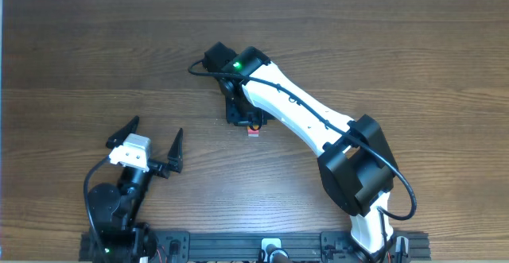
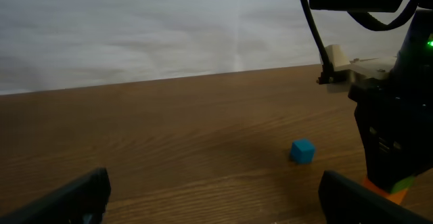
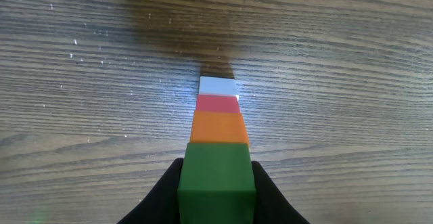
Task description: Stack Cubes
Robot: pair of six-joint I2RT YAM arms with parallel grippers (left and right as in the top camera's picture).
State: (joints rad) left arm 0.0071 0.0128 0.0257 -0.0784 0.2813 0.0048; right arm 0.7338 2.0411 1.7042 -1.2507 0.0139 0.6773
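right gripper (image 3: 216, 187) clamped on green cube (image 3: 215, 160), directly above and in line with orange-red-white stack (image 3: 217, 116); contact undetermined. blue cube (image 2: 302, 150) lies apart on table (image 1: 79, 56). left gripper (image 1: 155, 129) fingers apart, near its base.

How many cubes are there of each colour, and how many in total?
green cube: 1
orange cube: 1
red cube: 1
white cube: 1
blue cube: 1
Total: 5
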